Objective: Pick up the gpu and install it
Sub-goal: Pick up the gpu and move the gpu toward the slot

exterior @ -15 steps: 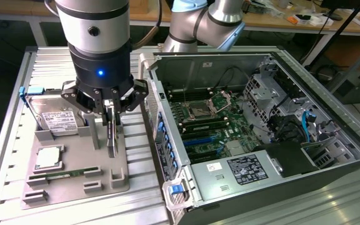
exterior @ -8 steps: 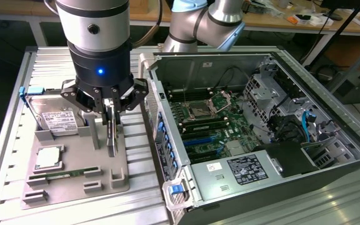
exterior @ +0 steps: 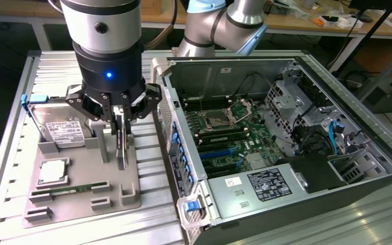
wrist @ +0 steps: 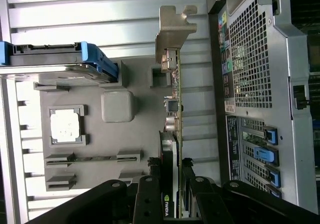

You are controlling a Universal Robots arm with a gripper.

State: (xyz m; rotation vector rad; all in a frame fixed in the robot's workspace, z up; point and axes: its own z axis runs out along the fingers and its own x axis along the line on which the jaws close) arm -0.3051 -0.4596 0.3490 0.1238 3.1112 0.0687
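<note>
The gripper [exterior: 121, 126] pinched the gpu [exterior: 122, 153] by its flat sides, because it stood on edge in the tray [exterior: 77, 206].

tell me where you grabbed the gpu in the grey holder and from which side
its top long edge, away from the metal bracket, coming straight down: the gpu stood on edge in the grey holder, so the tool could close across its flat faces

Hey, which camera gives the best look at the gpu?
The wrist view: the gpu shows along most of its length, bracket included. The exterior view shows the gpu as a thin strip under the pincer.
</note>
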